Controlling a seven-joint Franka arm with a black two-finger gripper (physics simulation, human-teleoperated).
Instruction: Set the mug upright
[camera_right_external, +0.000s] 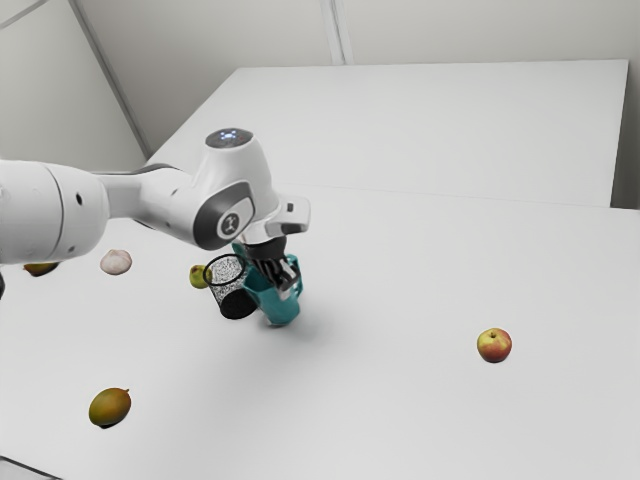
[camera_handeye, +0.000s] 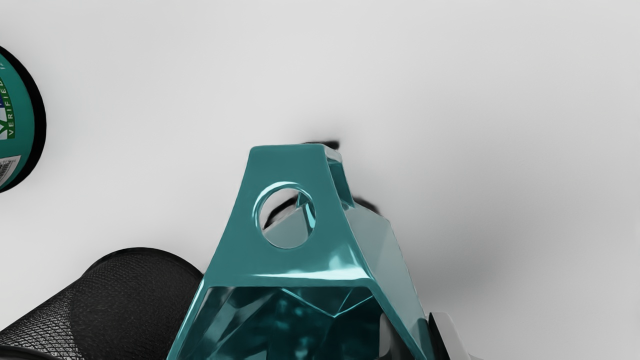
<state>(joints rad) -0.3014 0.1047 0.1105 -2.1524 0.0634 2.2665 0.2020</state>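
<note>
Tool (camera_right_external: 287, 287) pinches mug (camera_right_external: 279, 309) by wall; teal container (camera_handeye: 22, 112) reads "VERIFIED".

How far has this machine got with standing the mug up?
Looks done: the mug is roughly upright, its mouth facing mostly up. In hand: the gripper is shut on the mug's wall, one finger inside. Left, I'd judge: seat its base flat on the table, if it isn't already, which I can't tell, then release.
</note>
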